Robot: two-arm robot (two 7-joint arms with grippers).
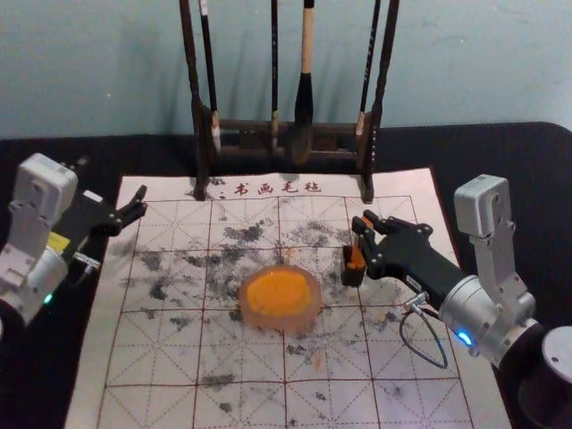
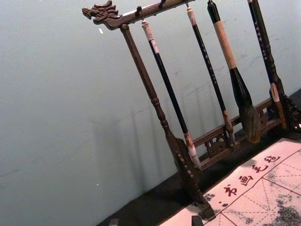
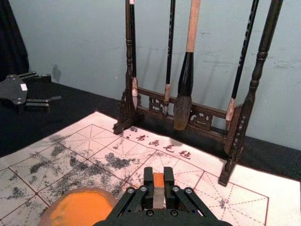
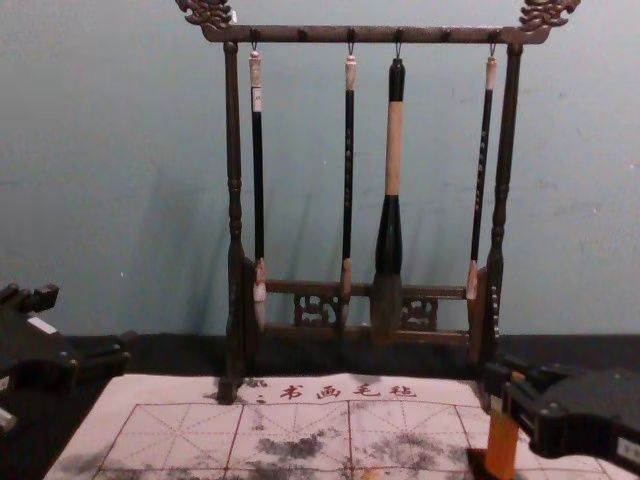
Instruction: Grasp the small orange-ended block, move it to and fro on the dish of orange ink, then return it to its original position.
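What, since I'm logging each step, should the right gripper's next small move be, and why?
Probably a small straight lowering, if the inking is done: the right gripper is closed on the orange-ended block, whose lower part is at the dark holder, right of the dish of orange ink. Lowering it first should settle it in the holder before release.

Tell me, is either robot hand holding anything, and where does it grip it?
The right gripper holds the block by its upper part, pinched between its fingertips. The left gripper, open, holds nothing.
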